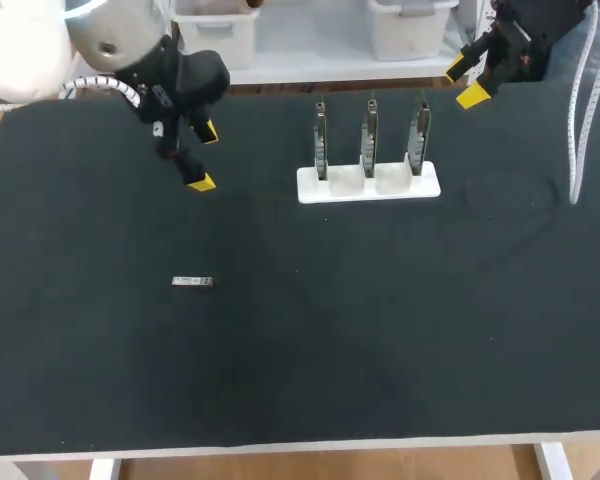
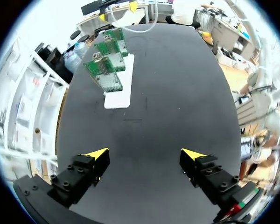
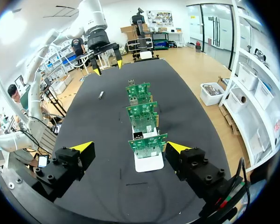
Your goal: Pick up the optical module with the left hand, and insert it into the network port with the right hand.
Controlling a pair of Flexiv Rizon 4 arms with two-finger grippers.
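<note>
The optical module (image 1: 192, 282) is a small silver bar lying flat on the black table, left of centre; the right wrist view shows the module (image 3: 101, 95) far ahead. My left gripper (image 1: 202, 157) hangs open above the table's back left, well behind the module, with nothing between its yellow-tipped fingers (image 2: 97, 156). Three upright green circuit boards carrying network ports (image 1: 370, 140) stand in a white holder (image 1: 368, 183) at the back centre. My right gripper (image 1: 467, 82) stands open at the back right, and in its wrist view the boards (image 3: 147, 144) are just ahead of its fingers.
The black table (image 1: 380, 330) stretches wide in front of the holder. A white cable (image 1: 580, 110) hangs by the right edge. In the left wrist view the boards and holder (image 2: 117, 95) stand ahead, off to one side.
</note>
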